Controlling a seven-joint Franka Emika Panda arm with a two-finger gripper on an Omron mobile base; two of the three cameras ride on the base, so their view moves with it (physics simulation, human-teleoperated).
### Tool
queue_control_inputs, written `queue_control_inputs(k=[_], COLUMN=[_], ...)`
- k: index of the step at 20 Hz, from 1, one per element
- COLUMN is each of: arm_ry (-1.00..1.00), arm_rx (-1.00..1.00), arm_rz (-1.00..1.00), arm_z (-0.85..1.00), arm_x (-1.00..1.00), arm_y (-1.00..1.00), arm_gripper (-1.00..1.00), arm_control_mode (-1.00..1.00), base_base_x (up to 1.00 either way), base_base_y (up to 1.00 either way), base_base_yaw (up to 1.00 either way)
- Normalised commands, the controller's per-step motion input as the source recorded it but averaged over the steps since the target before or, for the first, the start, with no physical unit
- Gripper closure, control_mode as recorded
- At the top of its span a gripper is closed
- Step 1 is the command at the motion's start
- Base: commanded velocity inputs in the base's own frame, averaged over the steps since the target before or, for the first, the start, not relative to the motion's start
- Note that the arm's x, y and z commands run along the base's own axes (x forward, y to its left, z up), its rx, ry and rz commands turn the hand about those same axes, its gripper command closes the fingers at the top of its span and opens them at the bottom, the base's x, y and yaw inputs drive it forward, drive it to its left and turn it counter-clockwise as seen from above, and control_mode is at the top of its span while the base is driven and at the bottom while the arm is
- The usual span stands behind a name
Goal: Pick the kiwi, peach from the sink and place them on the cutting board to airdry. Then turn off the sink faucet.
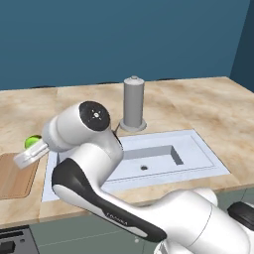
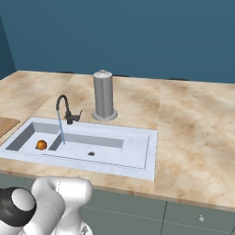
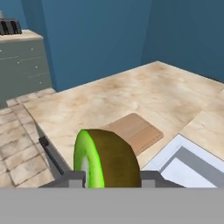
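Note:
My gripper (image 3: 107, 180) is shut on the kiwi (image 3: 105, 159), a lime-green fruit with a brown skin, held between the two fingers. In the left base view the kiwi (image 1: 32, 141) hangs at the hand's tip, just above the far right corner of the cutting board (image 1: 15, 176). The hand view shows the cutting board (image 3: 136, 130) on the counter beyond the fruit. In the sink's (image 2: 133, 153) small left compartment lies the peach (image 2: 41, 145). The sink faucet (image 2: 67, 110) stands behind the basin with a thin blue stream of water running from its spout.
A tall grey cylinder with a knobbed top (image 2: 103, 95) stands on the counter behind the sink. My own arm (image 1: 89, 163) arches over the sink's left end. Open marble-look counter (image 2: 197, 137) stretches to the right of the basin.

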Motion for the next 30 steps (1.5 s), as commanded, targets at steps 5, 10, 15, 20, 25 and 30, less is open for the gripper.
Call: queue_control_inputs(k=[5, 10, 15, 20, 25, 30], arm_ry=[0.03, 0.12, 0.01, 0.0, 0.0, 0.01], arm_rx=[-0.11, -0.05, 0.0, 0.0, 0.01, 0.03], arm_rz=[-0.07, -0.06, 0.01, 0.05, 0.1, 0.08], arm_z=[-0.11, -0.09, -0.27, -0.47, -0.36, -0.26], arm_x=[0.0, 0.0, 0.0, 0.03, 0.14, 0.36], arm_y=[0.0, 0.02, 0.03, 0.0, 0.06, 0.24], arm_gripper=[1.0, 1.0, 1.0, 1.0, 1.0, 1.0], arm_control_mode=[-1.0, -1.0, -1.0, -1.0, -1.0, -1.0], base_base_x=[0.0, 0.0, 0.0, 0.0, 0.0, 0.0], base_base_y=[0.0, 0.0, 0.0, 0.0, 0.0, 0.0], base_base_yaw=[0.0, 0.0, 0.0, 0.0, 0.0, 0.0])
